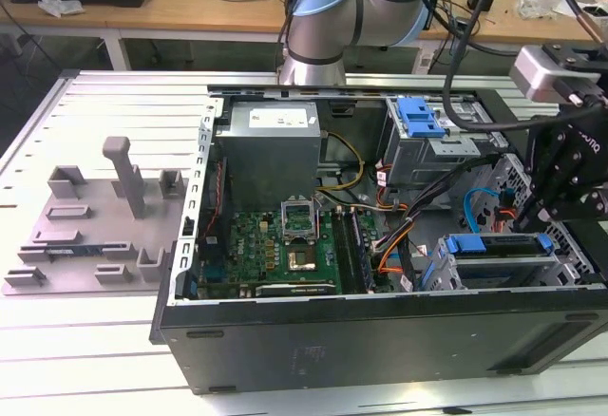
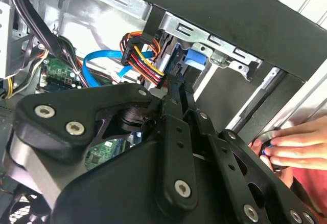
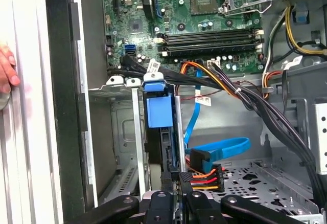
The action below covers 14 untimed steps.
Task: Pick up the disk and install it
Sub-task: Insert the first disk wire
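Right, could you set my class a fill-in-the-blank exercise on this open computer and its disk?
1. The disk sits in a bright ____ bracket.
2. The grey fixture lies on the exterior view's ____ of the computer case.
3. The motherboard is coloured ____.
4. In the first wrist view, a person's ____ lies outside the case wall.
Missing words: blue; left; green; hand.

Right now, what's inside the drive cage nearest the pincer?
The disk, edge-on in its slot, blue bracket showing. The cage walls cover its flat faces, so its label and seating depth cannot be seen.
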Motion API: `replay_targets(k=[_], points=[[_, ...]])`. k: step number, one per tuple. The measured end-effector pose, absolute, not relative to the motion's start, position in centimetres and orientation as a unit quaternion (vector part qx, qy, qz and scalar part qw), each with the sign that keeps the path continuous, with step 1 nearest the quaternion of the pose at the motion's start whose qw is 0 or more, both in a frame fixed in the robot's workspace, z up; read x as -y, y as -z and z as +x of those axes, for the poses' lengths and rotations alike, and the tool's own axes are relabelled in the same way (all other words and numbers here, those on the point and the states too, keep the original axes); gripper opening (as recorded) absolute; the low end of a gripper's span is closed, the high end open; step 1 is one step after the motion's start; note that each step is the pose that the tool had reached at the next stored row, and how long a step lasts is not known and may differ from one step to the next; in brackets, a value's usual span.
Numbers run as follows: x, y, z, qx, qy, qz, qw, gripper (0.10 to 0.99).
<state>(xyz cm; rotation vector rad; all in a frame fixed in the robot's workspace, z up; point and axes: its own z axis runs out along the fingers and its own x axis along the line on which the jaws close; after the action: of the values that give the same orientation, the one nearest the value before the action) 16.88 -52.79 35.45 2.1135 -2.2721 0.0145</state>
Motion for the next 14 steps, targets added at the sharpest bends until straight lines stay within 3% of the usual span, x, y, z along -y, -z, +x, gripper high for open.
replay_targets(k=[14], points=[[52.18,-35.44,16.64,0.719,-0.009,0.695,0.017,0.169]])
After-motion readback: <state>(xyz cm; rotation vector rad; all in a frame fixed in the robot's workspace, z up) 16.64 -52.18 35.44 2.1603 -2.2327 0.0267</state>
